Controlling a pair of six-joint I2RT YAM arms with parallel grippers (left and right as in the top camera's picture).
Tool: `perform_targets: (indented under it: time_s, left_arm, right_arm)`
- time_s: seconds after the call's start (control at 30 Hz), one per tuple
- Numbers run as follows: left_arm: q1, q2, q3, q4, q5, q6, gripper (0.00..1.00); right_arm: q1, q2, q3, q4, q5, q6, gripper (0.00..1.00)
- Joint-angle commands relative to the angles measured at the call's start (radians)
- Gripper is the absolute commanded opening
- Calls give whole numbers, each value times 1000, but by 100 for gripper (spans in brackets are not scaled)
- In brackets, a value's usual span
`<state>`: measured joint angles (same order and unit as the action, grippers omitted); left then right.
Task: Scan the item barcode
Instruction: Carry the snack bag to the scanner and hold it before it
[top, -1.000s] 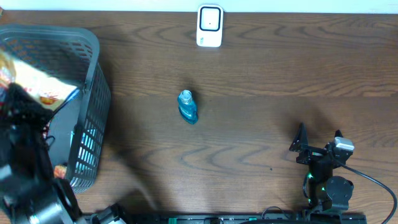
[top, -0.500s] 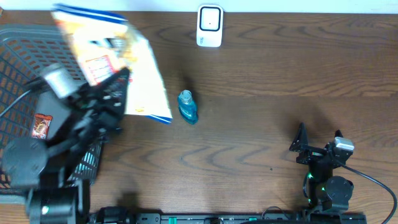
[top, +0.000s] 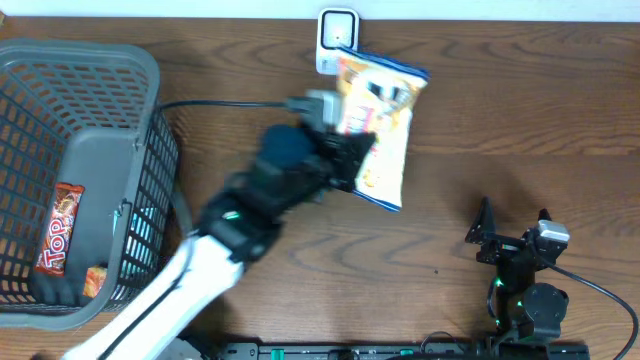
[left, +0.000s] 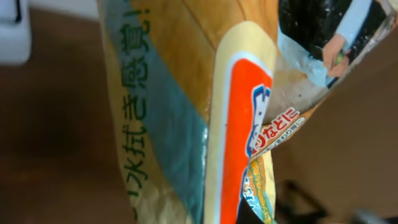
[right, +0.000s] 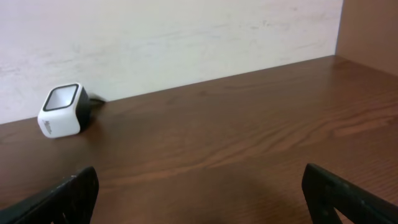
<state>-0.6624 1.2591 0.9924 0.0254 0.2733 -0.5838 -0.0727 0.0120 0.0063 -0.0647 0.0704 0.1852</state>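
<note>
Bar (top: 57, 228) in basket (top: 150, 80) reads "Top"; bag (left: 186, 93) shows "などに".

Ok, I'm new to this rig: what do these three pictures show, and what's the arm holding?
Two robot arms work at a brown wooden table. The wide picture looks down from above; the other two come from a camera on each wrist. The left arm's tool is shut on a yellow and orange bag of cleaning wipes, held near the small white scanner box at the far edge; its wrist camera shows mostly the bag. The right arm's tool sits open and empty at the near edge. On the left stands a grey plastic basket with a red candy bar inside.
</note>
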Motion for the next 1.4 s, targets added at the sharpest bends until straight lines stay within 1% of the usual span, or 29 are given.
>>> perform_targets:
  time_s: [0.0, 0.17, 0.23, 0.3, 0.43, 0.5, 0.67, 0.73, 0.8, 0.83, 0.87, 0.9, 0.97, 1.13, 1.37]
  left_arm:
    - [-98, 124, 16, 10, -265, 30, 8]
    - [-178, 292, 16, 0, -397, 42, 8]
    - [-206, 386, 16, -35, -497, 42, 7]
    - [-214, 444, 16, -56, -544, 41, 8]
    - [-220, 525, 16, -71, -547, 18, 7]
    - [-229, 541, 16, -78, -547, -2, 7]
    - [-265, 544, 15, -85, -548, -1, 9]
    - [-279, 544, 15, -85, -548, -1, 17]
    - [-294, 544, 15, -85, -548, -1, 38]
    - [-300, 544, 15, -85, -549, -1, 49]
    - [-312, 542, 15, -85, -550, 0, 76]
    - [-316, 541, 15, -86, -553, 0, 84]
    - [-319, 530, 16, -93, -556, 0, 89]
    - [-319, 467, 16, -134, -556, 0, 90]
    - [-319, 319, 16, -227, -556, 0, 91]
  right_arm:
    - [2, -5, -1, -4, -2, -10, 99]
    - [2, -5, -1, -4, -2, -10, 99]
    - [2, -5, -1, -4, -2, -10, 99]
    - [2, -5, -1, -4, -2, -10, 99]
    - [2, -5, -1, -4, -2, -10, 99]
    - [2, -5, -1, -4, -2, -10, 99]
    - [2, -5, -1, -4, -2, -10, 99]
    - [2, -5, -1, -4, -2, -10, 99]
    - [2, -5, -1, -4, -2, -10, 99]
    - [2, -5, -1, -4, -2, -10, 99]
    - [2, -5, -1, -4, -2, -10, 99]
    - [2, -5, -1, -4, -2, -10, 99]
    - [2, -5, -1, -4, -2, -10, 99]
    - [2, -5, -1, -4, -2, -10, 99]
    - [2, -5, -1, -4, -2, -10, 99]
